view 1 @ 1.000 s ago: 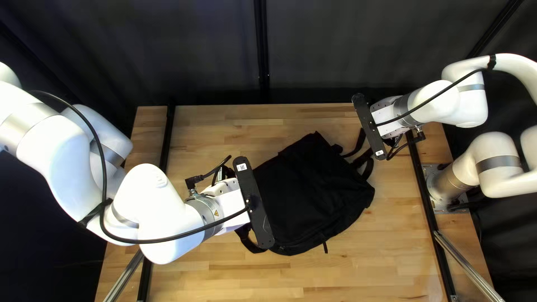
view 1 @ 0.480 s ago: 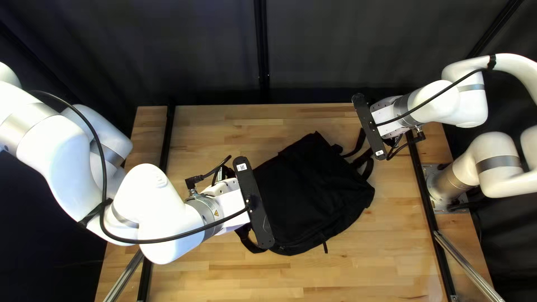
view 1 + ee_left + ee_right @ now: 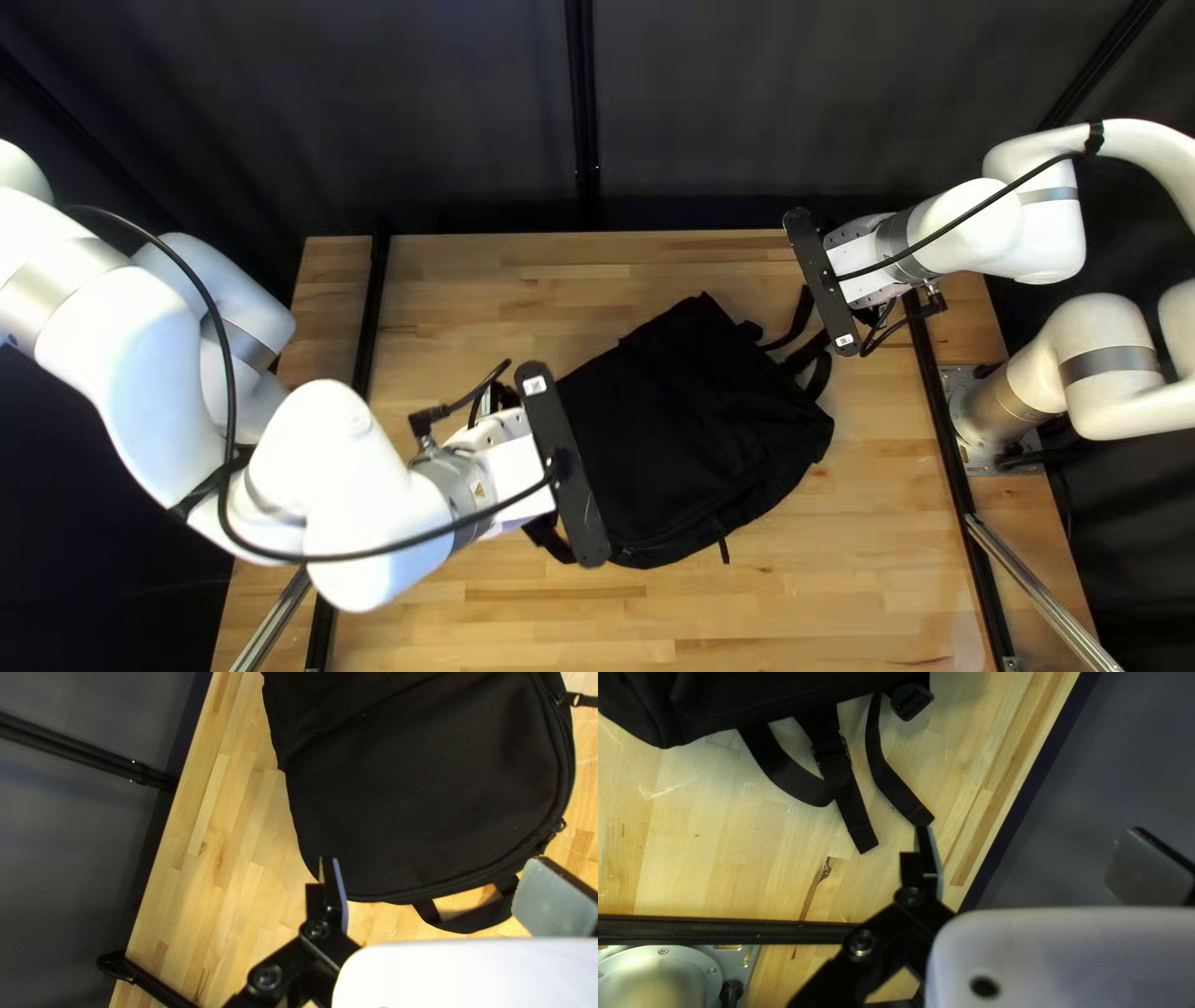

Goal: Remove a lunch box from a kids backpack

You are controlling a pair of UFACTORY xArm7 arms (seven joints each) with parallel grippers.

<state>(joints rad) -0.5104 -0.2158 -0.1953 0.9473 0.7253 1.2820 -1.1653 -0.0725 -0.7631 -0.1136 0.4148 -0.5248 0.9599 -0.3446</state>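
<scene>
In the top left view my left gripper (image 3: 567, 467) is over the black backpack's (image 3: 697, 436) left end, and my right gripper (image 3: 824, 284) is beyond its strap end at the upper right. The left wrist view has my left gripper (image 3: 430, 890) open, the backpack (image 3: 430, 790) ahead of it and a loop handle (image 3: 470, 918) lying between the spread fingers. Seen from the right wrist, my right gripper (image 3: 1024, 858) is open with nothing held; loose straps (image 3: 847, 799) lie beside one finger. No lunch box shows in any view.
The wooden table (image 3: 797, 597) has black rails (image 3: 371, 311) along both sides. A dark curtain (image 3: 747, 112) hangs behind its far edge. My right arm's base (image 3: 996, 411) stands at the right edge.
My left arm has shifted slightly, its wrist moving a little toward the left and the near edge in the top left view. The right arm and the backpack look unmoved.
</scene>
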